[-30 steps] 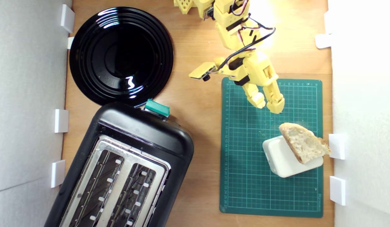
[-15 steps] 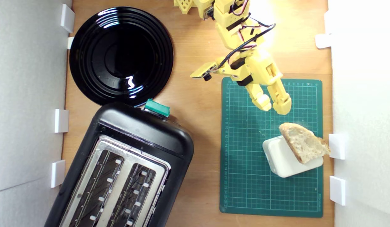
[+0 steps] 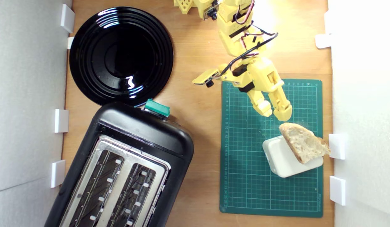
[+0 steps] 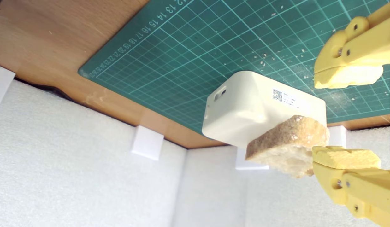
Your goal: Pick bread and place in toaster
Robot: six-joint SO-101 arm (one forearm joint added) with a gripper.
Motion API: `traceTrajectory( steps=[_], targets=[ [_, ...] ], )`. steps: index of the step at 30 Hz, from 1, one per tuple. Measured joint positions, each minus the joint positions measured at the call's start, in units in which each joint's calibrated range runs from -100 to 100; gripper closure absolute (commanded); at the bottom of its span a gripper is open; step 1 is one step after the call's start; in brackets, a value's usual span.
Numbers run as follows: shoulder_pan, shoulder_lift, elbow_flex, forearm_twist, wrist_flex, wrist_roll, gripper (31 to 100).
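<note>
Warm wooden table (image 3: 198,63) fills the scene, boxed in by white foam walls (image 3: 27,94) with small white blocks (image 3: 61,120) along their foot. On the exterior view's right lies a green cutting mat (image 3: 245,189), speckled with crumbs. An off-white box (image 3: 278,159) sits on it, and the bread (image 3: 304,142) rests across the box's top — overhanging its edge. The yellow gripper (image 3: 274,114) hovers just beside the bread's crust, fingers (image 4: 346,75) released and spread, grasping nothing. Toward the exterior view's left stands the black toaster (image 3: 144,132), slots bare, beside a round black plate (image 3: 121,55).
</note>
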Motion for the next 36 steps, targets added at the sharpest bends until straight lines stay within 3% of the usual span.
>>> traceTrajectory(
  steps=[14,18,22,36],
  targets=[
    [0.0,5.12,-4.62,-0.09,-3.81,0.0,52.2],
    [0.0,5.71,-5.55,0.0,-3.81,0.0,45.7],
    [0.0,5.71,-5.64,0.62,-3.9,0.0,43.4],
    [0.0,9.07,-10.26,0.27,-3.9,0.0,44.2]
  ],
)
